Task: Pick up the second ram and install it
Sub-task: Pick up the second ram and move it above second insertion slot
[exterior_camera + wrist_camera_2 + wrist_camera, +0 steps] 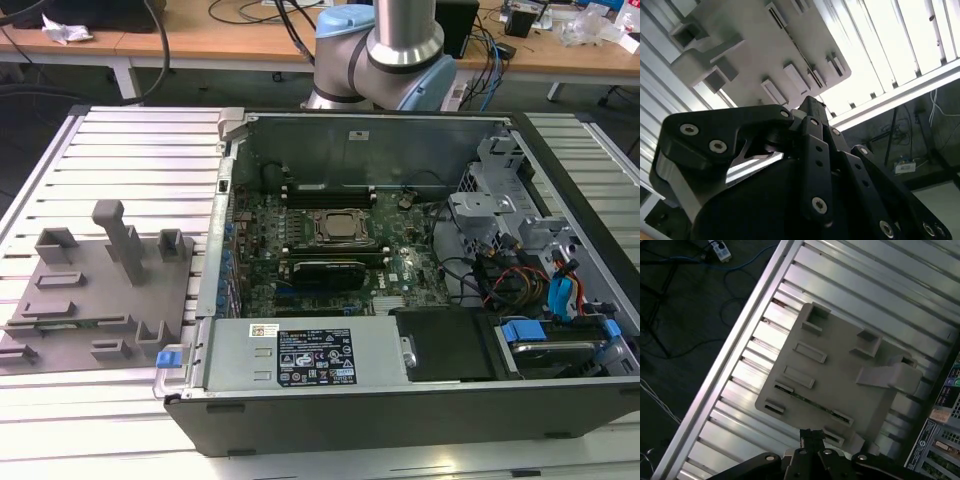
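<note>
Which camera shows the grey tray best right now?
First wrist view: nearly the whole grey tray, slots facing the camera. The exterior view shows it obliquely; the second wrist view cuts it off.

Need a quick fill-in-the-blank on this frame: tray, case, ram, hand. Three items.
1. The grey tray lies to the exterior view's ____ of the open computer case.
2. The second ram is a thin ____ stick lying in a slot of the tray.
3. In the first wrist view, the hand hangs over the ____, not over the case.
Missing words: left; green; tray.
</note>
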`<state>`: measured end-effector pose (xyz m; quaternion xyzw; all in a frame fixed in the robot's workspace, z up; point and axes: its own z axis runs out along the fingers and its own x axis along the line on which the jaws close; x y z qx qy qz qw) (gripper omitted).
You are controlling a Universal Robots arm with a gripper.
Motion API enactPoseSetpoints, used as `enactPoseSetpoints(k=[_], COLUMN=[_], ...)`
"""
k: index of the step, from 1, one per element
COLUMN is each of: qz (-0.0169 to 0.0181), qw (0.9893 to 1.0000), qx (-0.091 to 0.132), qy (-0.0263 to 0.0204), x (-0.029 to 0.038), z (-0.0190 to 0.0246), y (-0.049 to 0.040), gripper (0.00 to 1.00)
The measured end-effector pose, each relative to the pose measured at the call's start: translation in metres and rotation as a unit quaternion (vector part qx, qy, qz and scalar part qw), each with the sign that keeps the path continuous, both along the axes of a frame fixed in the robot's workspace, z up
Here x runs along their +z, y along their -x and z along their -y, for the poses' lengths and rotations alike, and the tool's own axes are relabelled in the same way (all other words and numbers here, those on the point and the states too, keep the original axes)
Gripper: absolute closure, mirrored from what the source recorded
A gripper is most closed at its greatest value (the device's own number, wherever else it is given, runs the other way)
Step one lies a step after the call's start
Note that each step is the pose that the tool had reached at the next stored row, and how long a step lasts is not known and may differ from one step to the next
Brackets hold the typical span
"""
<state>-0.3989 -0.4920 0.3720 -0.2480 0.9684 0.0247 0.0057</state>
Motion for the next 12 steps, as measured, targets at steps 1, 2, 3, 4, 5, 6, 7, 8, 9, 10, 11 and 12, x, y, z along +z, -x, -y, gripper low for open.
enactPoseSetpoints(k=[1,2,3,4,5,6,7,8,9,10,11,12], qz=[0.0000,0.0000,0.0000,0.0000,0.0000,0.0000,0.0000,0.0000,0.0000,0.0000,0.0000,0.0000], qw=[1.0000,0.9999,0.9998,0.9997,0.9995,0.9993,0.9991,0.9988,0.9979,0.9972,0.9966,0.9962], qx=[0.008,0.014,0.020,0.025,0.032,0.038,0.043,0.050,0.064,0.075,0.082,0.087], qy=[0.0000,0.0000,0.0000,0.0000,0.0000,0.0000,0.0000,0.0000,0.0000,0.0000,0.0000,0.0000], x=[0.0000,0.0000,0.0000,0.0000,0.0000,0.0000,0.0000,0.0000,0.0000,0.0000,0.0000,0.0000], z=[0.0000,0.0000,0.0000,0.0000,0.0000,0.0000,0.0000,0.0000,0.0000,0.0000,0.0000,0.0000], y=[0.0000,0.0000,0.0000,0.0000,0.0000,0.0000,0.0000,0.0000,0.0000,0.0000,0.0000,0.0000], gripper=[0.89,0.89,0.89,0.89,0.89,0.89,0.89,0.89,0.89,0.89,0.89,0.89])
